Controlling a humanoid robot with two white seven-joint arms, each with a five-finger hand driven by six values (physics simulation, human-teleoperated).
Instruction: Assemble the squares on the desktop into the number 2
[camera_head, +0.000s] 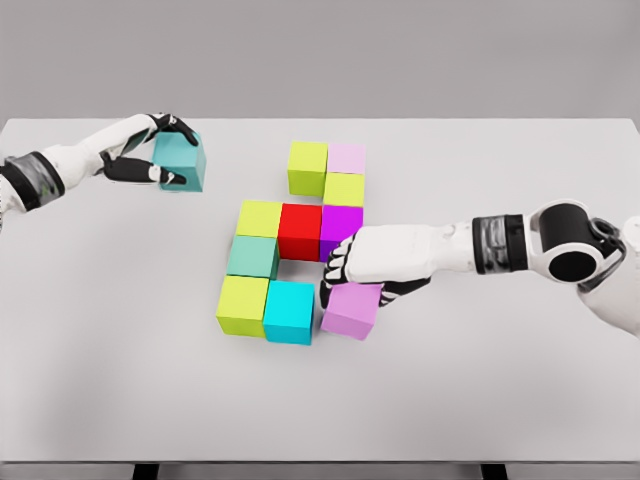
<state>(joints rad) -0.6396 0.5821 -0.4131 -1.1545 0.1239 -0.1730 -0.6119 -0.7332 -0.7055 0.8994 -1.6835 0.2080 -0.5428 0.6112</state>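
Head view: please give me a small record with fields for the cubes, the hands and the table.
surface: white table
top row: lime cube, pale pink cube
middle row: yellow-green, red cube, magenta
bottom row: lime, cyan cube, lilac cube
left hand: holds teal cube at far left, apart from the group
right hand: fingers on the lilac cube
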